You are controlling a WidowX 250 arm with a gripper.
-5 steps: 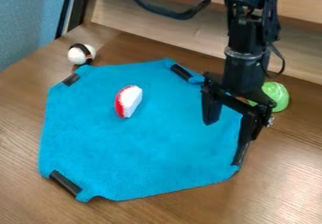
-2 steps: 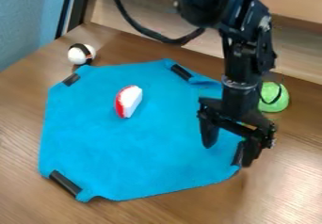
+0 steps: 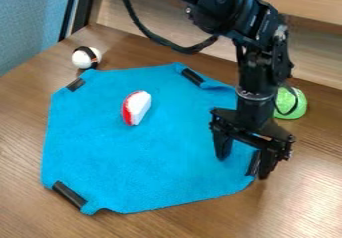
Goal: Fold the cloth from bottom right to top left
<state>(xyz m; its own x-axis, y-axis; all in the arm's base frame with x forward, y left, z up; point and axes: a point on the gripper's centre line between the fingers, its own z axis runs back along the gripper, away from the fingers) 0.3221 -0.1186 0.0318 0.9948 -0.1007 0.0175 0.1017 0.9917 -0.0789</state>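
The wooden table holds one cloth with four black strips.

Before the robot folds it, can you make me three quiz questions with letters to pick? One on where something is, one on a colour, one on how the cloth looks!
1. Where is the red-and-white toy?
A) under the cloth
B) on the cloth
C) on bare table

2. What colour is the cloth?
A) yellow
B) pink
C) blue

3. How is the cloth lying?
A) spread out
B) rolled up
C) folded in half

1: B, cloth shows all around the toy.
2: C, its wide top is bright blue.
3: A, it lies wide, with only corners turned in.
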